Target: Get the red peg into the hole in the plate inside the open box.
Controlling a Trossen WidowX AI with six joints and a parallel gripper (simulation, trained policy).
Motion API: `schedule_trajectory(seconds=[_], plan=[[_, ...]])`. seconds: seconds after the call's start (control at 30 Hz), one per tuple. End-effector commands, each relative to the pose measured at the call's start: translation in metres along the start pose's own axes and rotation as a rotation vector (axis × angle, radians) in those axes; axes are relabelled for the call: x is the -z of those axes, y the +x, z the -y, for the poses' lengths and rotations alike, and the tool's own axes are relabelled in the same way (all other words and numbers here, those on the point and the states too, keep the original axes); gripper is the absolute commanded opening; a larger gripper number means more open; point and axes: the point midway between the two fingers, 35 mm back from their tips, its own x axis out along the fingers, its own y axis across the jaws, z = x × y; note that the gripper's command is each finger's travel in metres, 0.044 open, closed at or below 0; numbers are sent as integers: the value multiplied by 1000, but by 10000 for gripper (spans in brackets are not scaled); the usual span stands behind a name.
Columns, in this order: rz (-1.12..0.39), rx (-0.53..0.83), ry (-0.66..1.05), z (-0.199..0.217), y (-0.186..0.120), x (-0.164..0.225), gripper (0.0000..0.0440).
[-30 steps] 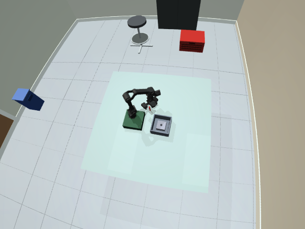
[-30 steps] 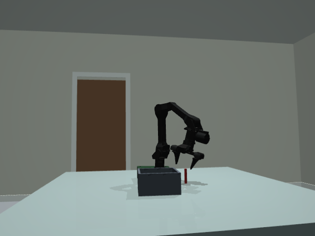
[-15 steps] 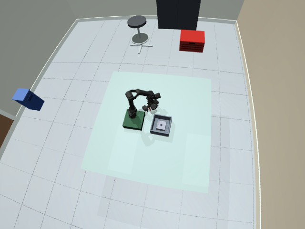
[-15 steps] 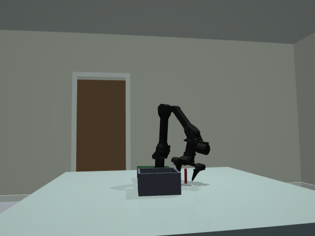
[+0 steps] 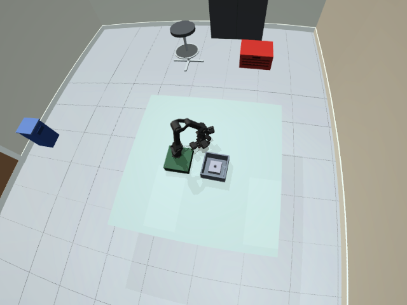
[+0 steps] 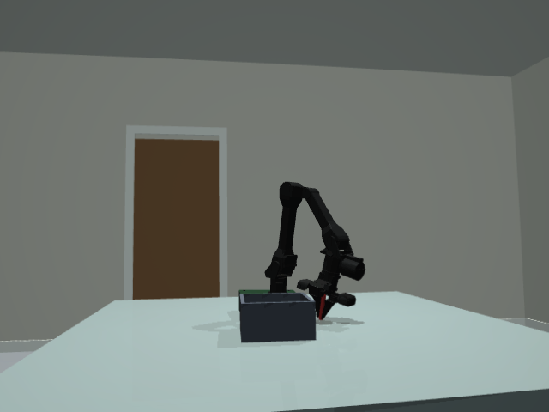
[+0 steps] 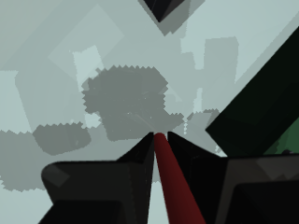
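Observation:
The red peg (image 6: 322, 307) (image 7: 175, 187) is between the two black fingers of my gripper (image 6: 321, 317) (image 7: 160, 135), which is shut on it. In the exterior view the peg leans slightly, its lower end level with the fingertips, close to the table top. Whether it touches the table cannot be told. The peg is hidden in the top view. The grey open box (image 5: 213, 179) (image 6: 278, 323) stands beside the gripper, with the pale plate (image 5: 211, 170) on its floor. The dark hole (image 5: 215, 166) in the plate looks empty. A dark box corner (image 7: 160, 10) shows in the wrist view.
The green base block (image 5: 177, 165) (image 6: 266, 291) (image 7: 262, 100) under the arm stands close to the gripper, left of the box in the top view. The pale table top (image 5: 210, 213) (image 6: 177, 372) carries both. A stool, a red cabinet and a blue bin stand on the floor beyond.

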Motion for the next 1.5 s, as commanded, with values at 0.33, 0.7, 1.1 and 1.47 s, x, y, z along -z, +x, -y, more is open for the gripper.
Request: schedule_trajectory(seconds=[0.33, 0.7, 1.1, 1.47], plan=[[89, 11, 1, 2, -38, -24, 0], [170, -33, 54, 5, -92, -54, 0], [237, -64, 210, 14, -123, -103, 0], [268, -72, 321, 26, -124, -156, 0]])
